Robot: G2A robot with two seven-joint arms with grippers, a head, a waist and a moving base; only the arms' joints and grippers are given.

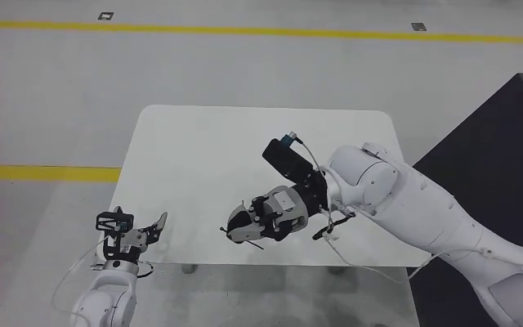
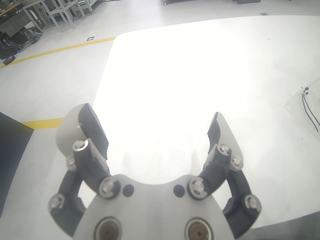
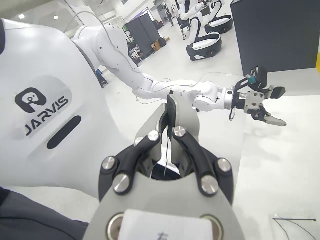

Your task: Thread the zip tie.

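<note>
A thin black zip tie [image 3: 166,148] is pinched between the pads of my right gripper [image 3: 170,99], its small head sticking out past the tips. From the top, my right gripper [image 1: 232,228] hangs over the front middle of the white table [image 1: 204,155], with the zip tie [image 1: 255,244] poking out on both sides. My left gripper [image 2: 151,112] is open with nothing in it, at the table's front left corner [image 1: 144,225]. In the right wrist view, my left gripper [image 3: 278,107] sits farther off, apart from the tie.
A clear bag [image 2: 306,106] with spare dark zip ties lies near the table's front edge, also seen as spare ties [image 3: 292,222] below my right gripper. A dark partition [image 1: 490,139] stands to the right of the table.
</note>
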